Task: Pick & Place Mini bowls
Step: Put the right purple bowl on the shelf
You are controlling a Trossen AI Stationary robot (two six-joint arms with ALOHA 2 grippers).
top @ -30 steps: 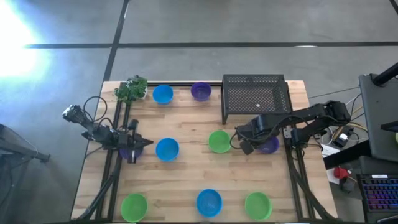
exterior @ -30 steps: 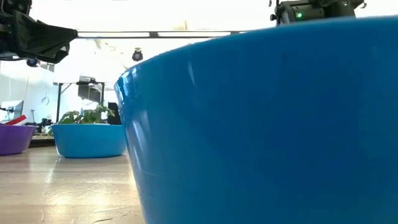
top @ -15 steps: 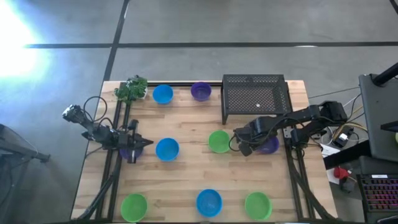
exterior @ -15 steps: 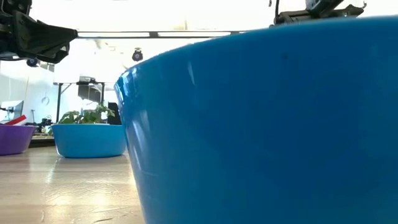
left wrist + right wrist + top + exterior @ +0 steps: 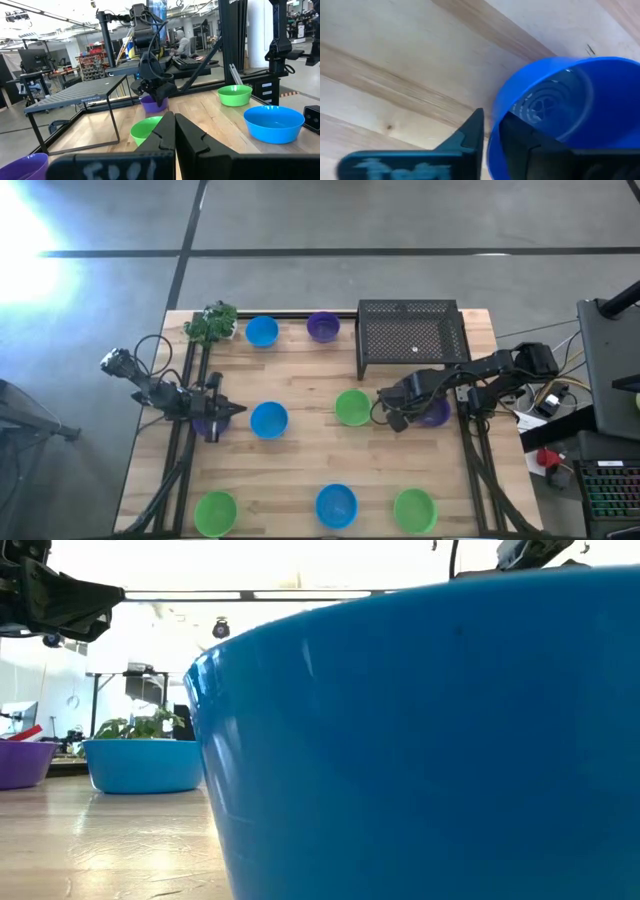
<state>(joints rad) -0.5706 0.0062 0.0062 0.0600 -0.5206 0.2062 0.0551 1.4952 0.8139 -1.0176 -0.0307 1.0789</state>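
Observation:
A purple mini bowl stands on its base at the table's right side, in front of the black mesh rack. My right gripper points down at the rim on its left side and is shut on it. The wrist view shows this bowl as blue. My left gripper hangs level at the table's left side, fingers shut and holding nothing, with another purple bowl beneath the arm. More mini bowls stand about: green, blue, and several others. My right gripper has the purple bowl's rim on the side toward the green bowl. One finger is inside the bowl and one finger outside, with the wall between them. The fingers come from above, pointing down. The bowl stands upright on the table.
A small leafy plant, a blue bowl and a purple bowl stand along the far edge. Green, blue and green bowls line the near edge. That blue bowl fills the low view.
My right gripper has sunk a little, down onto the purple bowl's rim. The bowl has stayed where it was. My left arm has kept still.

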